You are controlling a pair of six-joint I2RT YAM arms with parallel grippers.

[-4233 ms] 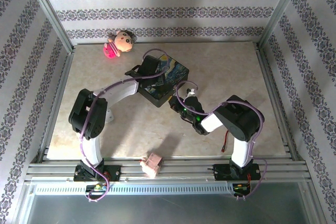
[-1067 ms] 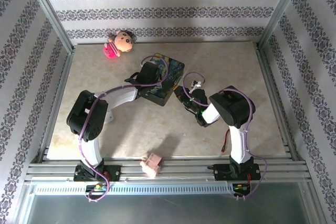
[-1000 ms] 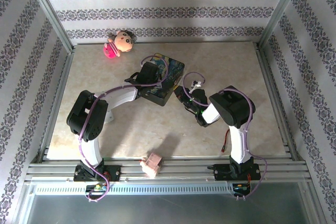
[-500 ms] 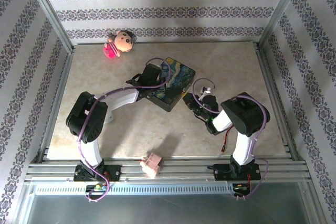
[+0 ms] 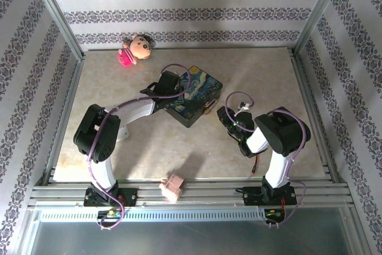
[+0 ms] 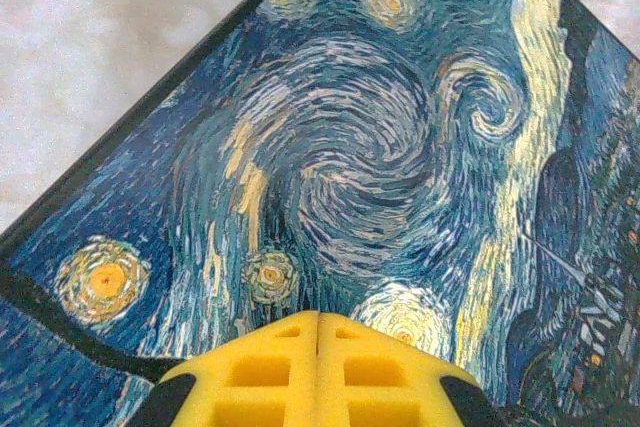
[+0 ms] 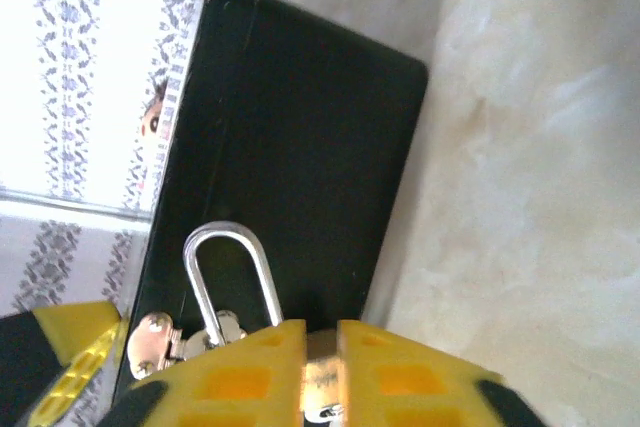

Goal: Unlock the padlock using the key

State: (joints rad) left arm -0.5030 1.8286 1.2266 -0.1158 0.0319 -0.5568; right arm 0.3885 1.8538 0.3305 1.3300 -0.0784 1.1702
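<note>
Right claw, part open, is at the padlock body, its shackle hooked through the hasp on the box side facing the desk's right edge. Left claw, fingers together, presses on the box lid near the desk's middle.

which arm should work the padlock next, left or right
Right. The right gripper is at the padlock, part open at the brass piece below its shackle; the left gripper, shut, rests on the starry-night box.
</note>
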